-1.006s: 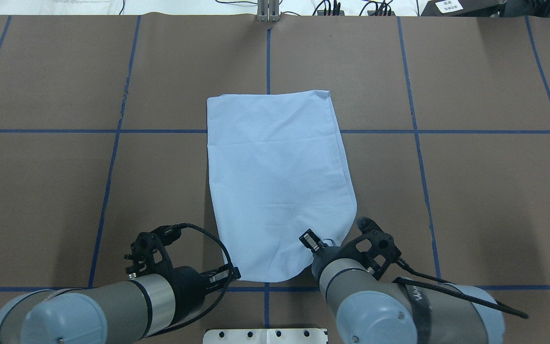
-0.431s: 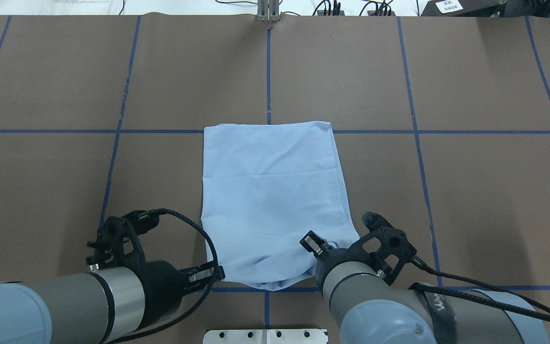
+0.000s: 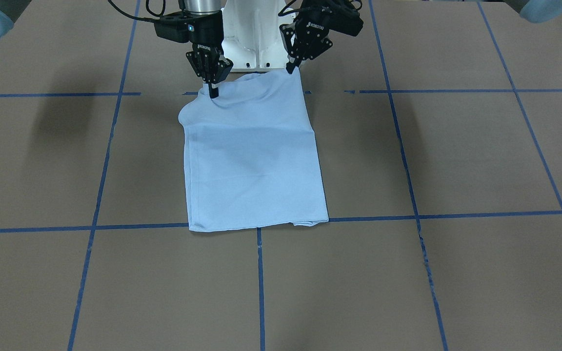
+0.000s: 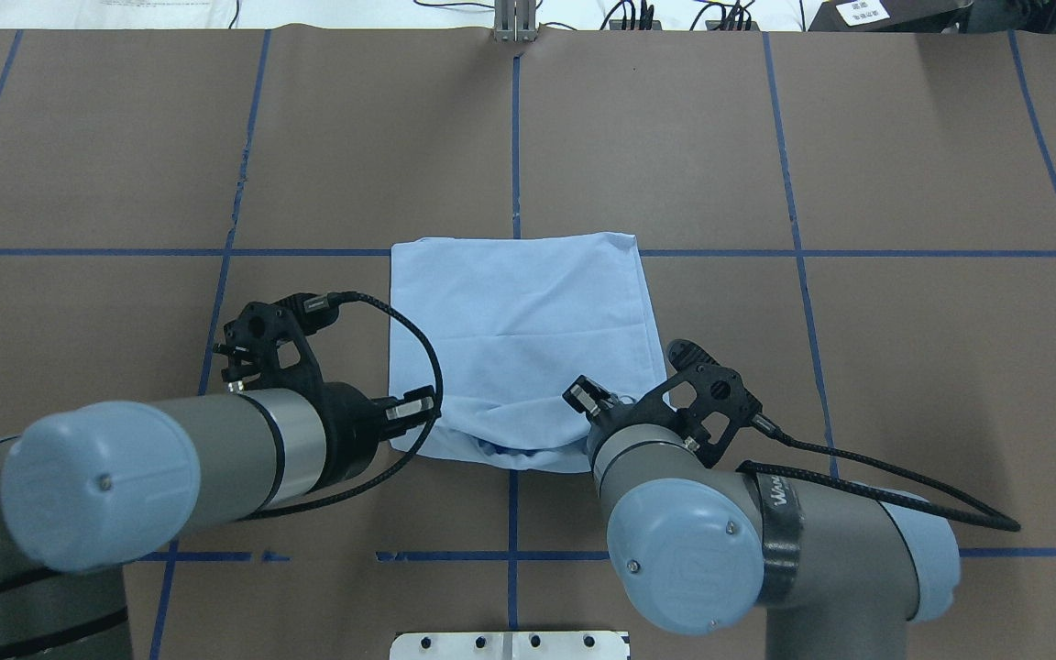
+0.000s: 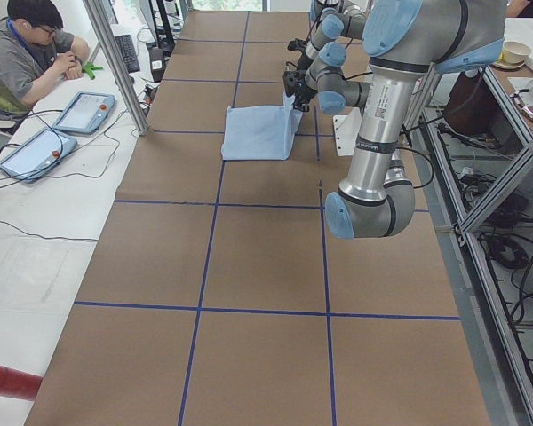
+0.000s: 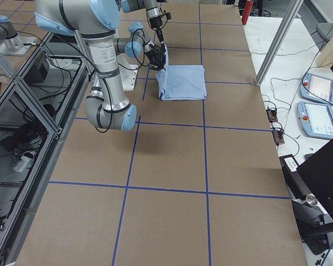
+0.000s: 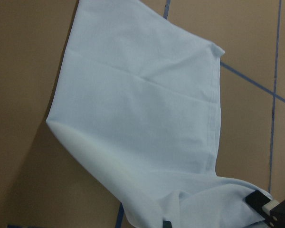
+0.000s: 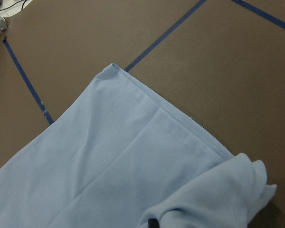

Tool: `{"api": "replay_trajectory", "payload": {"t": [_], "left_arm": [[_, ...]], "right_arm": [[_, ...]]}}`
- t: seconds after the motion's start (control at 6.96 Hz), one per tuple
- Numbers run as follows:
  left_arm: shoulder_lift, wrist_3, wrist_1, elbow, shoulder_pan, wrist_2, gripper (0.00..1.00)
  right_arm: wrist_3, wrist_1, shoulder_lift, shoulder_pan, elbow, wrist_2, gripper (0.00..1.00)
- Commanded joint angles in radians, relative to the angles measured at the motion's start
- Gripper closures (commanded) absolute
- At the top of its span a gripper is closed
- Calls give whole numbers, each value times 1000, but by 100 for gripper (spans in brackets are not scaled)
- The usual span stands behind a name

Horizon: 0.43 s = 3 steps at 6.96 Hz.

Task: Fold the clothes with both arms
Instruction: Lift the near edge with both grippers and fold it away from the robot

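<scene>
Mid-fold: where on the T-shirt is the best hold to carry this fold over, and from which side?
On the T-shirt, take the two robot-side corners, one per gripper, coming from the robot's side. That edge is raised and bunched, offering the jaws a lip; the far hem lies flat. The left gripper and right gripper are pinching there.

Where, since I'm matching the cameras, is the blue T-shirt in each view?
Front-facing: T-shirt, centre, upper half.
Overhead: T-shirt, centre.
Exterior left: T-shirt, top middle.
Exterior right: T-shirt, top middle.
Left wrist: T-shirt, fills the middle.
Right wrist: T-shirt, lower half.
Landmark: blue tape line at its far hem.
</scene>
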Motion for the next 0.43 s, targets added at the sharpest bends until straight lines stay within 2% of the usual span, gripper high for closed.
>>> {"api": "replay_trajectory", "payload": {"t": [0.0, 0.29], "left_arm": [[-64, 73, -29, 183, -94, -13, 100], [-99, 131, -118, 333, -148, -13, 100]], "right_arm": [[-50, 106, 33, 78, -174, 0, 100], [-115, 234, 97, 136, -352, 3, 100]]}}
